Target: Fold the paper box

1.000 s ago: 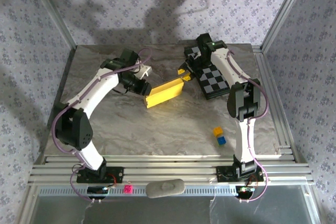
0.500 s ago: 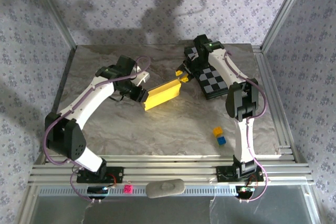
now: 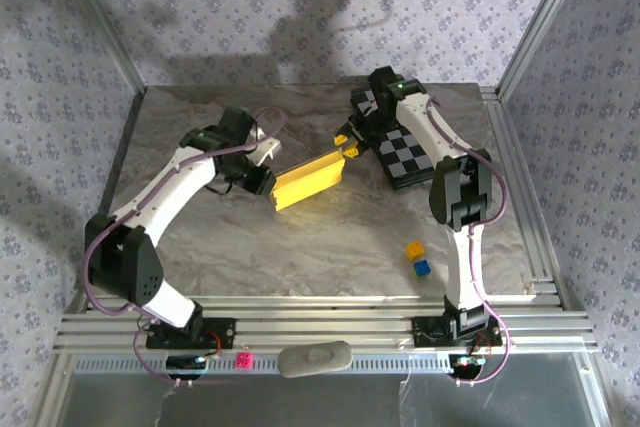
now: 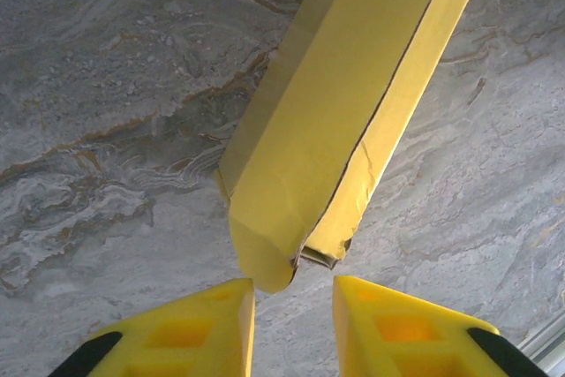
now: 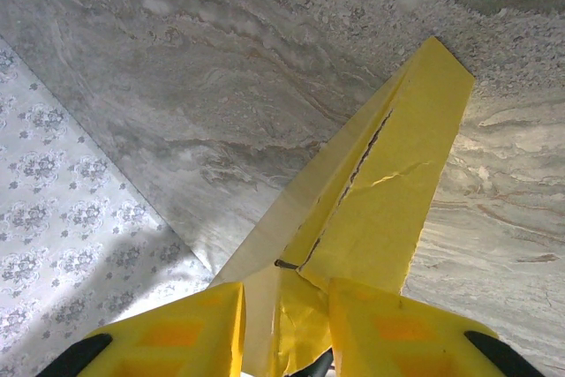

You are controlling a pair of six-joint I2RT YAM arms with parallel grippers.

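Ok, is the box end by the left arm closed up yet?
Not fully. The paper box is folded into a long sleeve, but the flap at that end gapes, showing a dark gap.

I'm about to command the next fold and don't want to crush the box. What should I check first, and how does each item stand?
1. Right jaws hold one end of the paper box: ok, cardboard fills their gap.
2. Left jaws grip the other end: not ok, it sits at their mouth, unpinched.
3. That end closed: not ok, a dark opening shows.
4. Long seam shut: cannot tell, a dark line runs along it.
5. Box clear of the yellow cube and blue cube: ok, both lie apart from it.
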